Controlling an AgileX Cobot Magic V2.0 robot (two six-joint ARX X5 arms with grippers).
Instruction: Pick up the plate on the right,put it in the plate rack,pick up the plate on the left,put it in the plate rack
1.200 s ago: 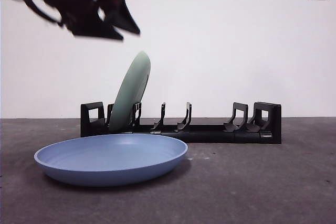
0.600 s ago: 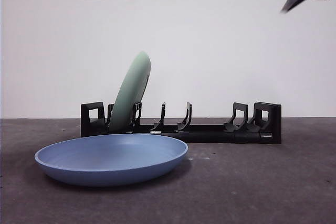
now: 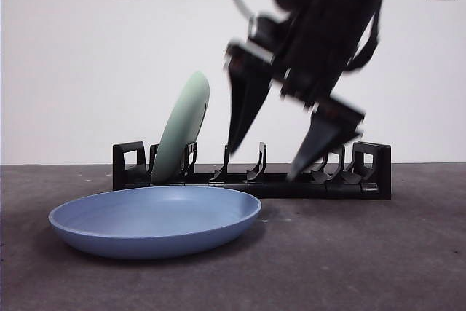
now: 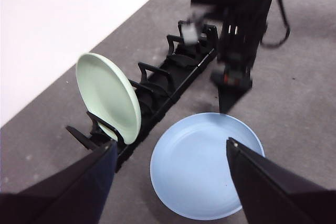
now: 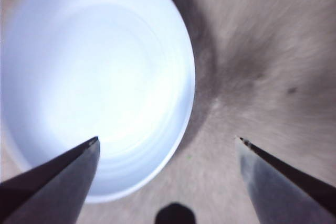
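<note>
Front view: right gripper (image 3: 284,162) open, descending at 3 o'clock of blue plate (image 3: 154,218). Straddle rim squarely before closing. Left gripper (image 4: 170,156) open, waiting.

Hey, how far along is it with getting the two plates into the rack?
About halfway. The green plate already stands tilted between the prongs at one end of the plate rack. The blue plate lies flat on the table, untouched. The right gripper hangs open next to the blue plate's rim, holding nothing. The left gripper waits above, open. Left: grasp the blue plate and rack it.
</note>
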